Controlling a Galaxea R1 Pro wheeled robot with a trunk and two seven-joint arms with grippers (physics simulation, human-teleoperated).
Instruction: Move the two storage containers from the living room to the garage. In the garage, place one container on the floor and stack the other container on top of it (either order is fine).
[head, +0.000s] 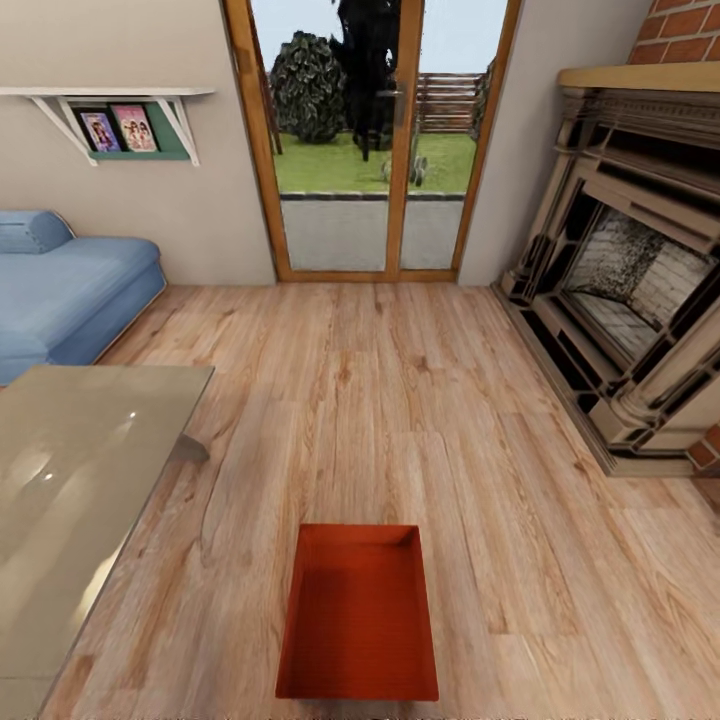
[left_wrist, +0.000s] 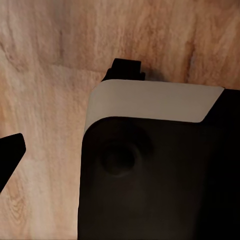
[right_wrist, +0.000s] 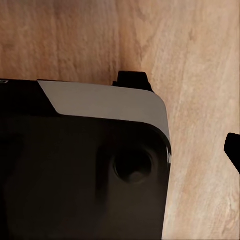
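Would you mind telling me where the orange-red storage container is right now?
In the head view, the storage container sits on the wood-plank floor at the bottom centre, right of the glossy table, with the fireplace farther off to its right.

No text, label, brand or number can be read anywhere. The two framed pictures (head: 118, 129) on the wall shelf (head: 100, 93) at the upper left of the frame show small figures, too blurred to make out any lettering.
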